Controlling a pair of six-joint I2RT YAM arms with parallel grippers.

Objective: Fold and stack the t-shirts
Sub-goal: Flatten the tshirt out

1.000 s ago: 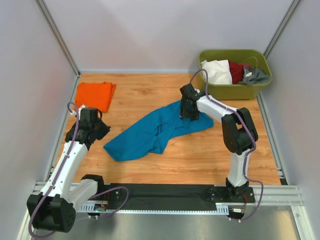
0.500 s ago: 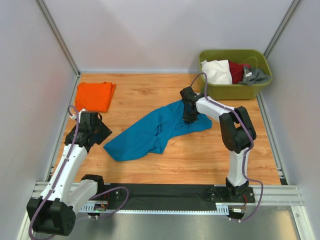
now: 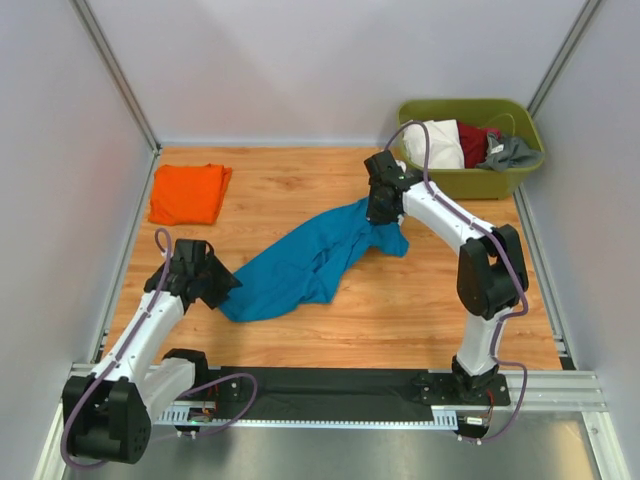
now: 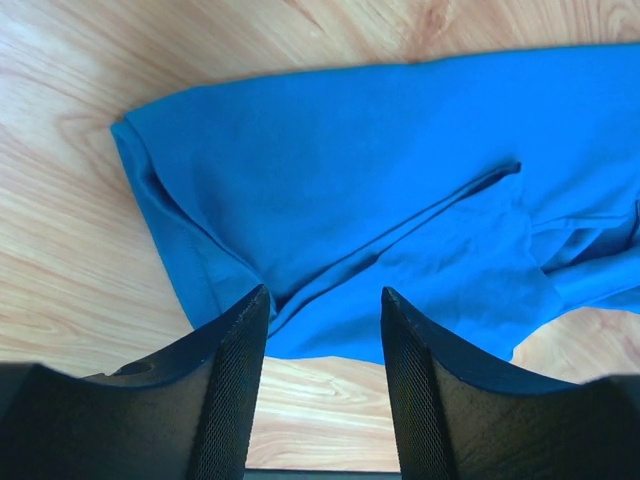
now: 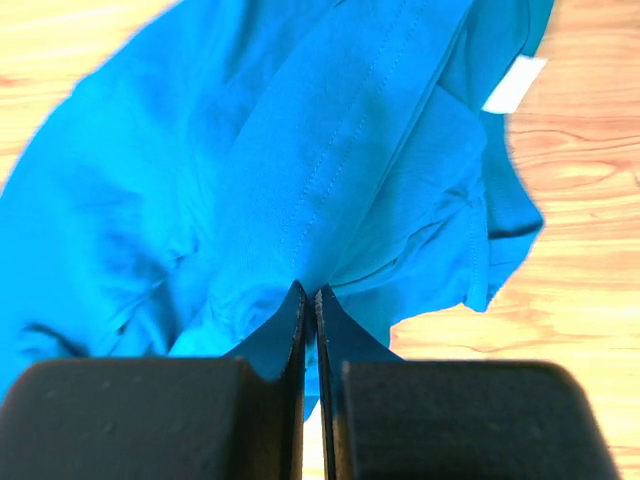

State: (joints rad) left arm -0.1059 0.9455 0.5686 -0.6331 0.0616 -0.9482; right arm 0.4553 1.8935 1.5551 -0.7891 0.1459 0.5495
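Observation:
The teal-blue t-shirt (image 3: pixel 305 262) lies crumpled across the middle of the table. My right gripper (image 3: pixel 382 208) is shut on a fold at its far right end (image 5: pixel 300 160), which is raised off the wood; the tips (image 5: pixel 309 290) pinch the cloth, and a white label (image 5: pixel 513 85) shows nearby. My left gripper (image 3: pixel 224 284) stands open at the shirt's near left end. In the left wrist view its fingers (image 4: pixel 232 380) frame the shirt's edge (image 4: pixel 380 200) and bare wood, with nothing between them (image 4: pixel 323 295). The orange t-shirt (image 3: pixel 187 193) lies folded at the back left.
An olive-green tub (image 3: pixel 478 182) at the back right corner holds white, dark red and grey clothes. Grey walls with metal rails enclose the wooden table (image 3: pixel 300 180). A black strip (image 3: pixel 330 385) runs along the near edge by the arm bases.
My right gripper has shut on the teal shirt's right end and drawn it up and back. My left gripper has opened and moved nearer and right, to the shirt's left end.

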